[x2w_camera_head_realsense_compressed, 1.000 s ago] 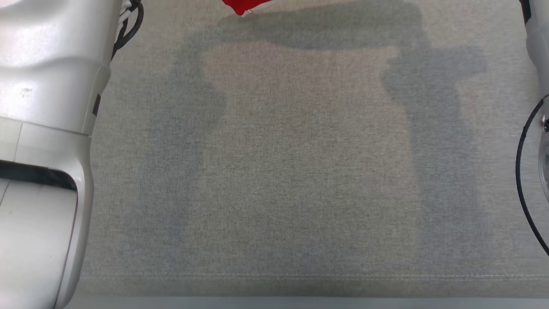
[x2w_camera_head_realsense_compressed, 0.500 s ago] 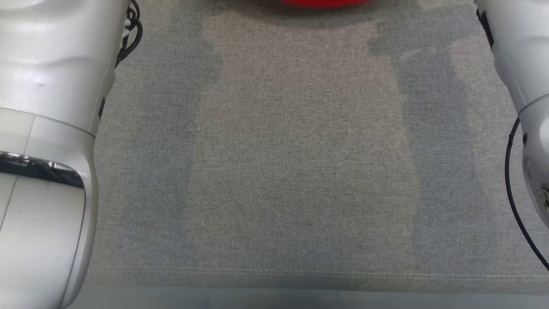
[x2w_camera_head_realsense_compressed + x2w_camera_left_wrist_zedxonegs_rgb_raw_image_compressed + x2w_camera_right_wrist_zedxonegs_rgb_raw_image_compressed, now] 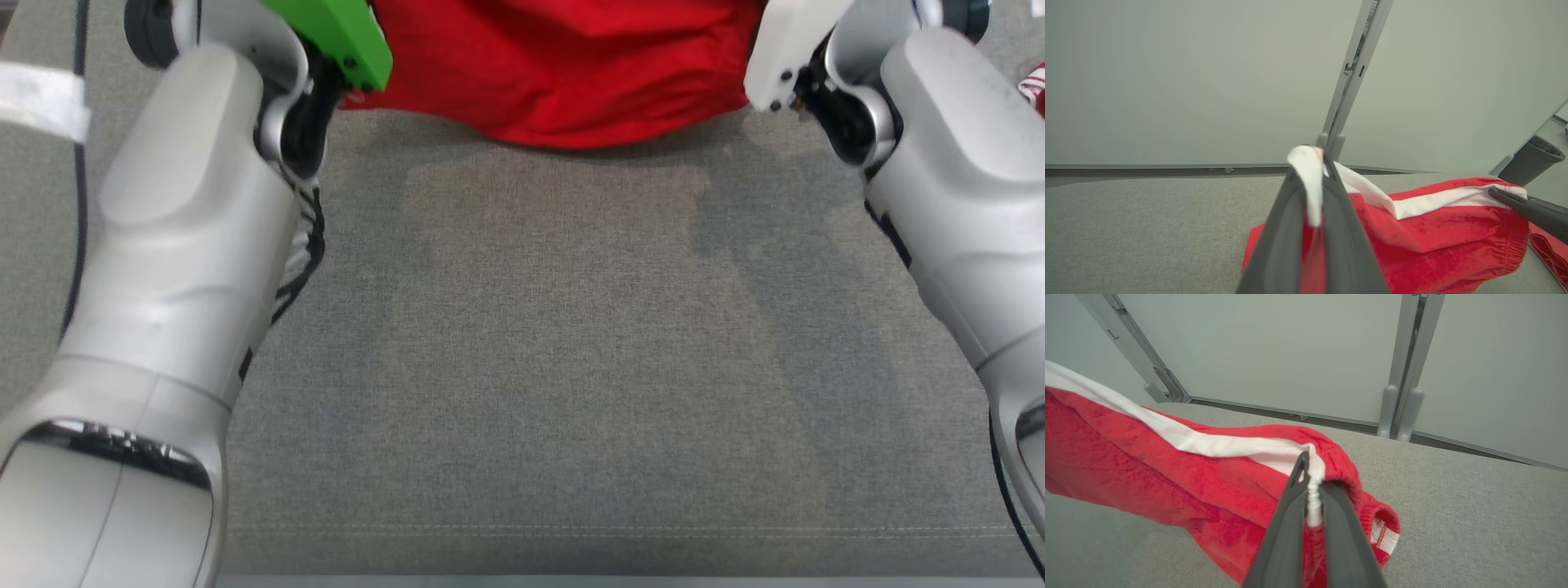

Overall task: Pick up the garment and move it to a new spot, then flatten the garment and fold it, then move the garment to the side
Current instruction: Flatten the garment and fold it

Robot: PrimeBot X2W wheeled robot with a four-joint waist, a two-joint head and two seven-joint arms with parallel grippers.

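Held up over the far part of the grey cloth-covered desk (image 3: 555, 343) by two grippers: one red garment (image 3: 563, 73) with one white stripe (image 3: 1216, 443) along its top edge. Pinched between the two dark fingers of the left gripper (image 3: 1312, 163), jaws closed tight on it: a fold of that white stripe at one end. Gripped the same way by the right gripper (image 3: 1311, 473), jaws closed on gathered white cloth beside the elastic hem at the other end. Stretched between the two and sagging in the middle; cannot tell whether the lower edge touches the desk. Flanked in the head view by two pale forearms, with one green wrist part (image 3: 343, 41) on the left and one white wrist part (image 3: 780, 57) on the right.
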